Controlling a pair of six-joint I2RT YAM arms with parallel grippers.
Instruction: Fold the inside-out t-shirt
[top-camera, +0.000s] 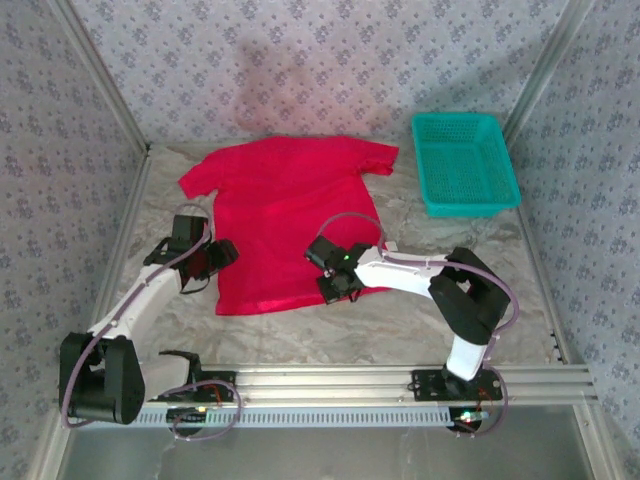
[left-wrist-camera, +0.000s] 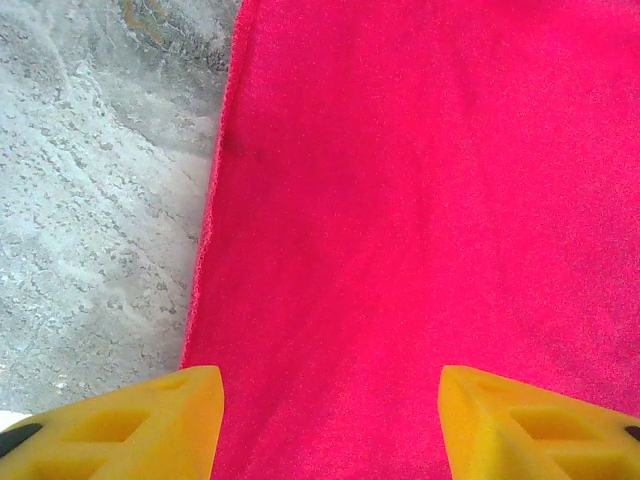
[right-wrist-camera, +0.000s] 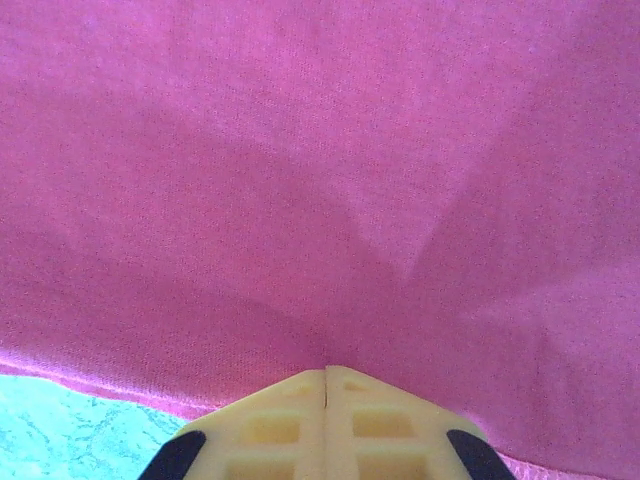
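Looking down from above, you see the inside-out t-shirt (top-camera: 285, 210) spread flat on the desk (top-camera: 420, 320). Its collar points toward the far wall, its hem toward the arms, and both short sleeves lie out to the sides. A teal mesh basket (top-camera: 470, 207) sits at the far right of the desk, near the shirt's right sleeve but apart from it.

Your left gripper (top-camera: 225, 255) is at the shirt's left side edge, down toward the hem. In its wrist view the yellow fingers (left-wrist-camera: 150, 420) stand well apart, open. One is near the cloth's edge beside bare desk, the other over flat red fabric.

Your right gripper (top-camera: 340, 288) is at the hem, toward the shirt's lower right corner. In its wrist view the jaws are pressed together, pinching the red cloth, and creases fan out from their tips. A strip of desk shows below the hem in that view.
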